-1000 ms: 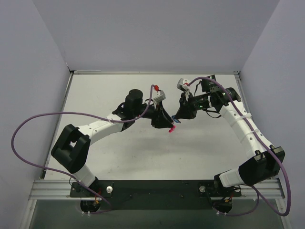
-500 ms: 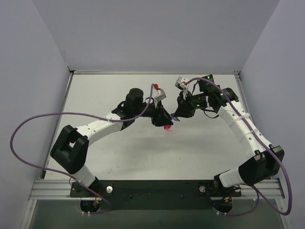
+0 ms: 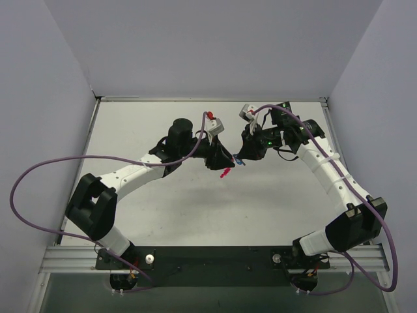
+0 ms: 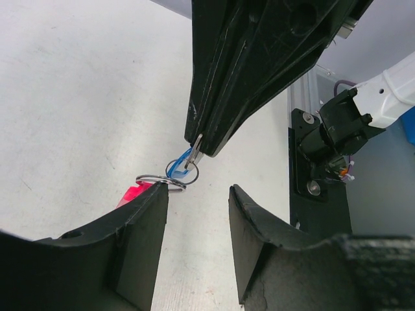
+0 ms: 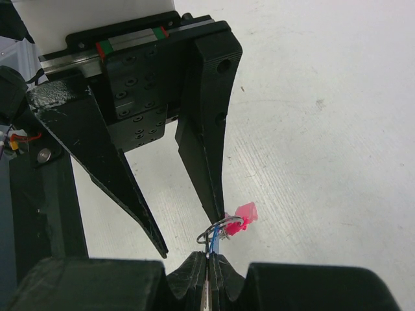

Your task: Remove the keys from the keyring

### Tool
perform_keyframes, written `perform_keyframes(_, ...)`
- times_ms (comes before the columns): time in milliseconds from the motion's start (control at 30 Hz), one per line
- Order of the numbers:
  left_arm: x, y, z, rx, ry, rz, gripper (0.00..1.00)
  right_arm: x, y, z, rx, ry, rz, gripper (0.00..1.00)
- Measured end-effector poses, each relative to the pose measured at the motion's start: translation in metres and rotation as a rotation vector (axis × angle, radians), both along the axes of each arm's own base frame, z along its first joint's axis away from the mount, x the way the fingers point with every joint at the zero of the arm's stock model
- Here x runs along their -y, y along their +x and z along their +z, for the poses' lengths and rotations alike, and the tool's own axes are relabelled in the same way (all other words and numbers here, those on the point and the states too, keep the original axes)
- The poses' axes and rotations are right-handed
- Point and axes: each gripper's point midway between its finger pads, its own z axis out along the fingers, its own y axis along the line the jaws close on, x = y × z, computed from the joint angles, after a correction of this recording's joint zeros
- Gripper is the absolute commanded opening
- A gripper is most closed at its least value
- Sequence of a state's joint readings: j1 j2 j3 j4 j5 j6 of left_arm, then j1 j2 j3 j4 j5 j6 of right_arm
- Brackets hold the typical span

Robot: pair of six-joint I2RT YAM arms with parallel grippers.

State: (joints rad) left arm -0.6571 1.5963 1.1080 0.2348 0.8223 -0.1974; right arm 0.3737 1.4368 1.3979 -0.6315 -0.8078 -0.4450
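**Right claw point(image 5: 207, 262) clamps blue-plastic-headed key point(image 4: 176, 167); left claw point(image 4: 198, 194) gapes**

The thin silvery wire keyring point(image 4: 162, 179) hangs between them, pink plastic key point(image 5: 246, 212) at left's fingertip point(image 4: 153, 199). Unthreading seems underway; next, left should pinch pink and slide it off.

The right gripper point(image 5: 209, 267) has its fingers pressed together on the blue key point(image 5: 213, 243), which pokes out from their tips. The keyring point(image 5: 219, 228) loops around that key, with a pink key point(image 5: 246, 213) just beside it. The left gripper point(image 5: 192, 234) faces them with its fingers spread, one tip at the keyring, above the white worktop point(image 5: 324, 129).
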Motion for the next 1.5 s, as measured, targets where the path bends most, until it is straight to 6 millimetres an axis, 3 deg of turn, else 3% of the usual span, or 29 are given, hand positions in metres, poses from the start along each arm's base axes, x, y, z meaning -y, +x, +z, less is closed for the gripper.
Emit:
perform_keyframes(467, -0.001, 0.004, -0.003, 0.024, 0.011, 0.017, 0.52, -0.004, -0.005, 0.003, -0.033, 0.029, 0.0, 0.0)
perform_keyframes(833, -0.002, 0.008, -0.004, 0.043, 0.018, 0.03, 0.47, -0.006, -0.009, 0.007, -0.041, 0.049, 0.012, 0.0)
perform_keyframes(1167, -0.003, 0.008, -0.003, 0.036, 0.015, 0.027, 0.15, -0.006, -0.008, 0.006, -0.038, 0.045, 0.01, 0.0)
perform_keyframes(1500, -0.004, 0.01, -0.003, 0.027, 0.013, 0.034, 0.0, -0.004, -0.006, 0.005, -0.033, 0.037, 0.003, 0.0)
